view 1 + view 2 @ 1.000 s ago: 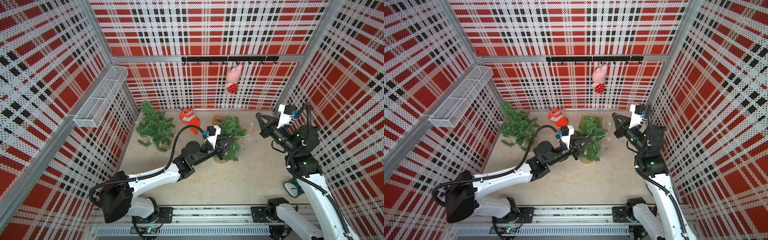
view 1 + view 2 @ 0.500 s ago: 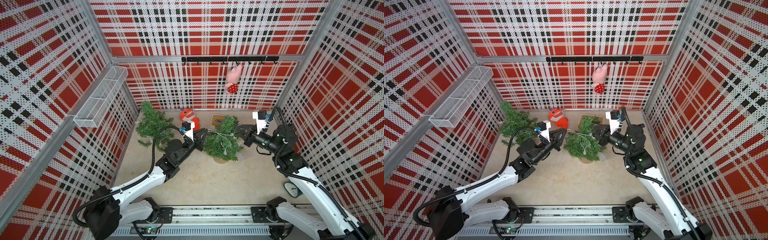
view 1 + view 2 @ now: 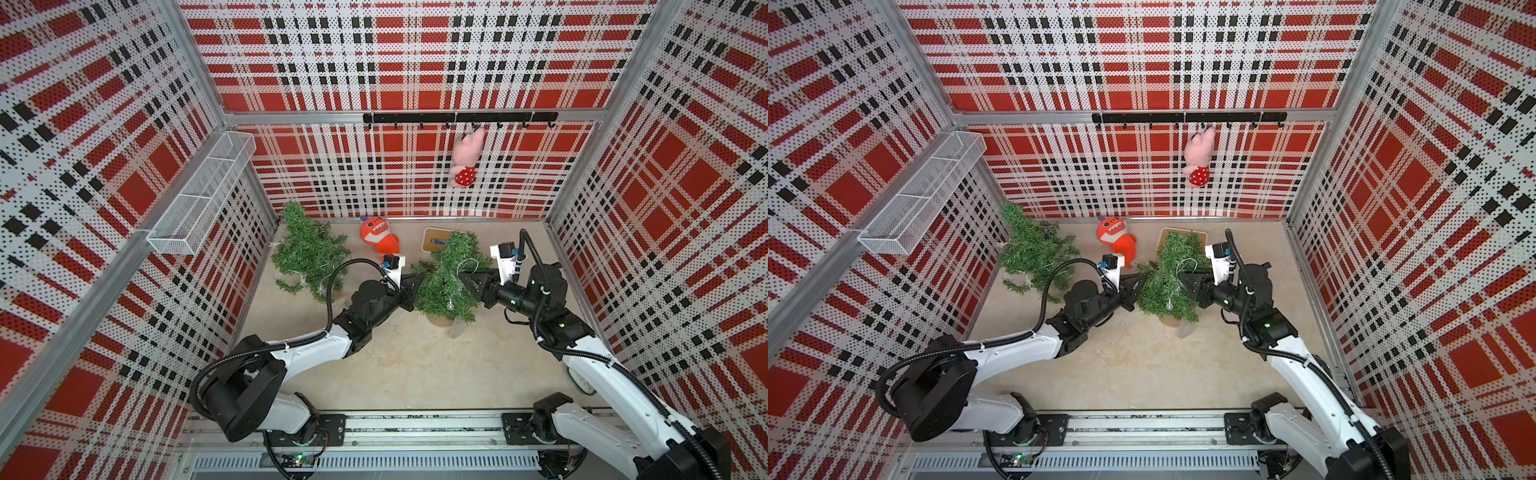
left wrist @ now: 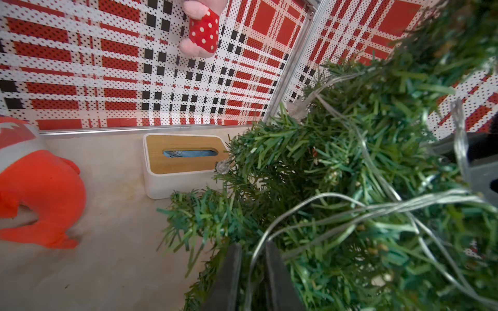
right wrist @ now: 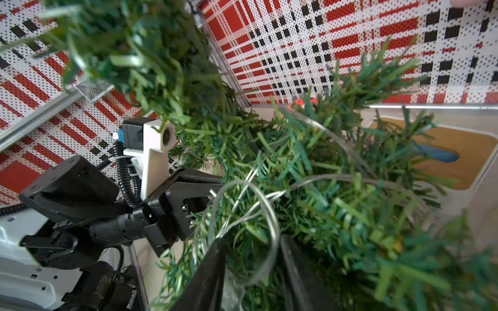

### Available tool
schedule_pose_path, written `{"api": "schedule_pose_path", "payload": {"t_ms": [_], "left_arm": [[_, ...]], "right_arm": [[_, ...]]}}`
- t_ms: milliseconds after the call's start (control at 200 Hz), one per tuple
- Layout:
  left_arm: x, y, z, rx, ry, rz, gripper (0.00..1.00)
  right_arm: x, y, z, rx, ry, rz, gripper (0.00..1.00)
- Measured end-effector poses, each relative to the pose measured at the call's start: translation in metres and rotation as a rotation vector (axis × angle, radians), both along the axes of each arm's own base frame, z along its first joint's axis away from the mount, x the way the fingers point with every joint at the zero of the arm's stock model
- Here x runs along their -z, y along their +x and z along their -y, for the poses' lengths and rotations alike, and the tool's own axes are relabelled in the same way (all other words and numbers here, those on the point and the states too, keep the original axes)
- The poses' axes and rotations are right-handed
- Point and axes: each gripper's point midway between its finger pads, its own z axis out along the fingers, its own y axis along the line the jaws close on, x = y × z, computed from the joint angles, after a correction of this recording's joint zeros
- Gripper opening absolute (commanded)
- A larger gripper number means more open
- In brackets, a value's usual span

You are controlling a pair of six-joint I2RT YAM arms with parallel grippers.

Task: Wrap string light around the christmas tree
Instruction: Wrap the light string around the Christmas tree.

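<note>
Plaid-walled booth (image 3: 415,62): right claw (image 5: 252,242) newly apart, string light (image 5: 276,229) loose between.

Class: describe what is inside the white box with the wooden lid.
Through the slot of the white wooden-lidded box, blue material shows; the lid hides the rest.

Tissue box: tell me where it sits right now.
In both top views the tissue box sits near the back wall, partly hidden behind the middle christmas tree, with the orange plush on its left.
</note>
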Motion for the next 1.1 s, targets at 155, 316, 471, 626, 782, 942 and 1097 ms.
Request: {"api": "schedule_pose_path", "payload": {"t_ms": [155, 316, 471, 626, 782, 942, 1097], "left_arm": [[0.003, -0.004, 0.006, 0.028, -0.007, -0.009, 0.15], [-0.001, -0.003, 0.005, 0.028, -0.016, -0.001, 0.19], [-0.005, -0.003, 0.003, 0.03, -0.025, 0.003, 0.35], [-0.016, -0.005, -0.003, 0.017, -0.037, 0.015, 0.55], [-0.033, -0.006, -0.021, -0.033, -0.032, 0.028, 0.69], [-0.053, -0.009, -0.047, -0.102, -0.012, 0.047, 0.78], [-0.057, -0.015, -0.063, -0.133, 0.017, 0.036, 0.8]], "right_arm": [[0.009, -0.014, 0.009, 0.003, -0.025, -0.016, 0.71], [0.004, -0.02, 0.031, 0.045, -0.046, -0.02, 0.8], [-0.017, -0.01, 0.063, 0.142, -0.048, -0.012, 0.83], [-0.028, -0.009, 0.07, 0.162, -0.016, 0.002, 0.83], [-0.012, -0.004, 0.07, 0.174, 0.011, -0.04, 0.83], [0.011, 0.009, 0.078, 0.24, 0.008, -0.09, 0.83], [0.029, 0.022, 0.085, 0.298, 0.0, -0.119, 0.83]]}}
